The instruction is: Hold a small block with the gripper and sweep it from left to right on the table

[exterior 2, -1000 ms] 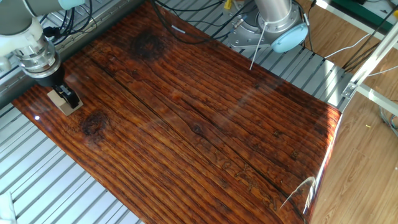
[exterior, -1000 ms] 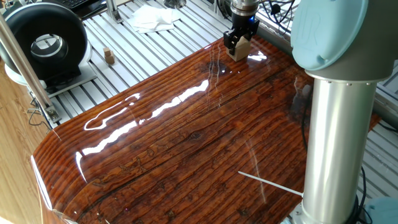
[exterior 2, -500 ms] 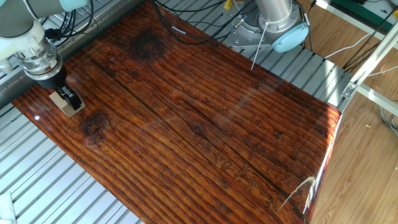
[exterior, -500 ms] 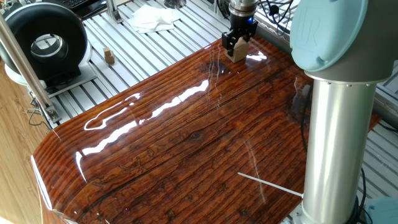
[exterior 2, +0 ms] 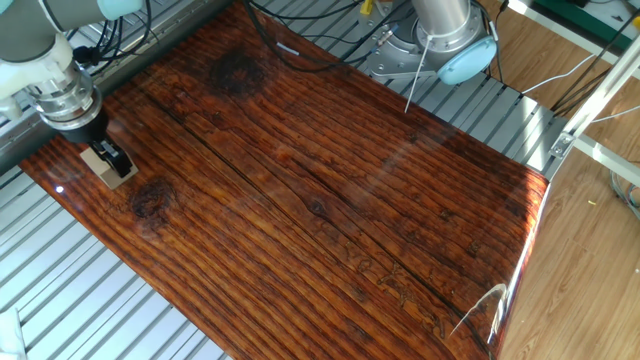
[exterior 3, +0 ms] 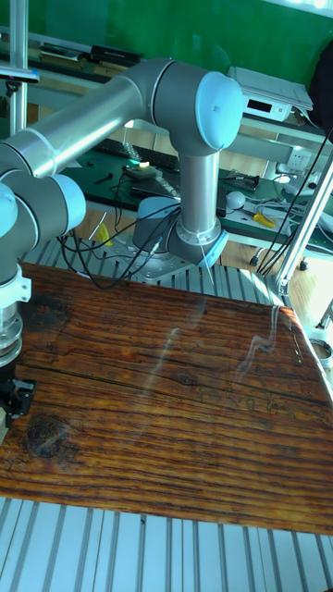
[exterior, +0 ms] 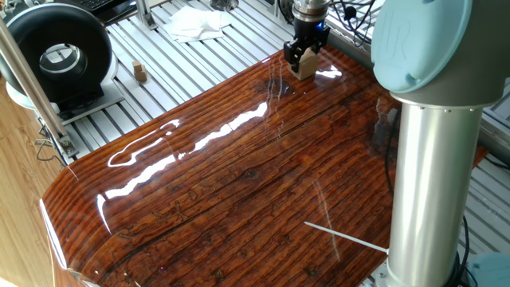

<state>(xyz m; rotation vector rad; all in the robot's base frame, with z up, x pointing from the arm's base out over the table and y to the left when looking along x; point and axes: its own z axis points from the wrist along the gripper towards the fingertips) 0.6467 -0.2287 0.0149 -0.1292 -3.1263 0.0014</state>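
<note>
table: glossy dark red-brown board, striped grain, rounded corners, glare streaks; spreads out from under the gripper, which sits near one corner
base: silver slatted aluminium around the board
room: green wall behind the arm in the tall view; shelves with gear, cables at the arm's foot
gripper: black two-finger claw, blue light, silver wrist; pointing down, fingers closed onto the block
block: light-tan wooden cube, between the fingers, bottom face on the board as far as I can tell
scrap: tiny darker wood piece on the slats, well away from the gripper
other: black round device and white cloth on the slats, also well clear
</note>
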